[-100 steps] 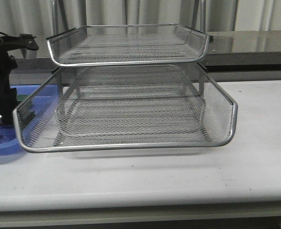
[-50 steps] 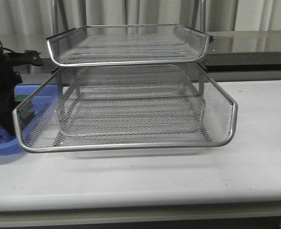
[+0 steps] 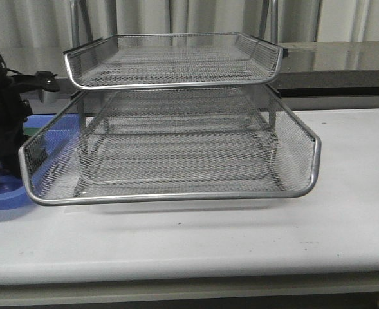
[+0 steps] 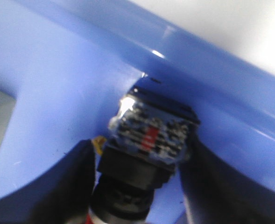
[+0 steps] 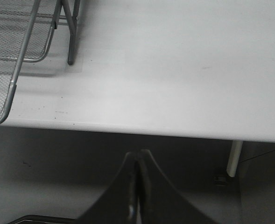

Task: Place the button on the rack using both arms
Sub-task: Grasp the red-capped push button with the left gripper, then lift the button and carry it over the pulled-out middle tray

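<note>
While the left claw (image 4: 139,186) closes on the blocky button (image 4: 149,140), right claw (image 5: 138,186) pressed closed, silvery mesh rack (image 3: 176,135).

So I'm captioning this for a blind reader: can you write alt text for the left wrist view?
Close-up of the button, its clear-and-black rear block uppermost, sitting between the left tool's two dark fingers above a blue plastic tray. The white table shows past the tray's rim.
</note>
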`<move>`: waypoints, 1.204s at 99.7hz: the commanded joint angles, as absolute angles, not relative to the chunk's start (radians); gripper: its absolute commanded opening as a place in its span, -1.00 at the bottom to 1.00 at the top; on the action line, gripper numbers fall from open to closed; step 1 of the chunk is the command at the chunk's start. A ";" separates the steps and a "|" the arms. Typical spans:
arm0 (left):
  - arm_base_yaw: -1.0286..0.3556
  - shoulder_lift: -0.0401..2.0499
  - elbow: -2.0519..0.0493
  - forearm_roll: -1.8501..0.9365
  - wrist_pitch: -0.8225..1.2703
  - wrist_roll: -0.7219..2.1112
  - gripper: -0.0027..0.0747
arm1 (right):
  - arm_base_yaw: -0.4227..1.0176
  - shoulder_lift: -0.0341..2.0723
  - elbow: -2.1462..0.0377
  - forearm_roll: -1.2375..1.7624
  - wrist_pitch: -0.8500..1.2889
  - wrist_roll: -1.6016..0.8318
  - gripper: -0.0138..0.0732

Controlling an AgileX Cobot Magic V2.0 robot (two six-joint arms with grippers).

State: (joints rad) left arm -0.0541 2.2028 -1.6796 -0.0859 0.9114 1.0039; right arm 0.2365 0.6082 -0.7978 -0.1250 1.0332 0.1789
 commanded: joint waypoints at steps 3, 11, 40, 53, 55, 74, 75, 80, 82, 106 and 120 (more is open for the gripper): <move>-0.059 2.149 -1.703 -0.091 0.896 1.006 -0.65 | 0.235 0.609 -0.831 -0.142 0.983 0.176 -0.85; -0.059 2.149 -1.711 -0.087 0.911 1.003 -0.98 | 0.235 0.609 -0.831 -0.142 0.983 0.176 -0.85; -0.059 2.145 -1.897 -0.075 1.173 0.951 -0.98 | 0.235 0.609 -0.831 -0.142 0.983 0.176 -0.85; -0.054 2.130 -2.009 -0.075 1.267 0.887 -0.98 | 0.235 0.609 -0.831 -0.142 0.983 0.176 -0.85; -0.052 2.124 -2.019 -0.075 1.267 0.881 -0.98 | 0.235 0.609 -0.831 -0.142 0.984 0.176 -0.85; -0.048 2.020 -2.034 -0.075 1.267 0.860 -0.98 | 0.235 0.609 -0.831 -0.142 0.984 0.176 -0.85; -0.048 2.015 -2.034 -0.075 1.267 0.861 -0.98 | 0.235 0.609 -0.831 -0.142 0.984 0.176 -0.85; -0.048 1.977 -2.034 -0.075 1.267 0.842 -0.98 | 0.235 0.609 -0.831 -0.142 0.984 0.176 -0.85; -0.048 1.967 -2.034 -0.075 1.267 0.832 -0.98 | 0.235 0.609 -0.831 -0.142 0.984 0.176 -0.85; -0.048 1.777 -1.978 -0.096 1.267 0.761 -0.98 | 0.235 0.609 -0.831 -0.142 0.984 0.176 -0.85; -0.053 1.652 -1.856 -0.155 1.267 0.761 -0.98 | 0.235 0.609 -0.831 -0.142 0.984 0.176 -0.85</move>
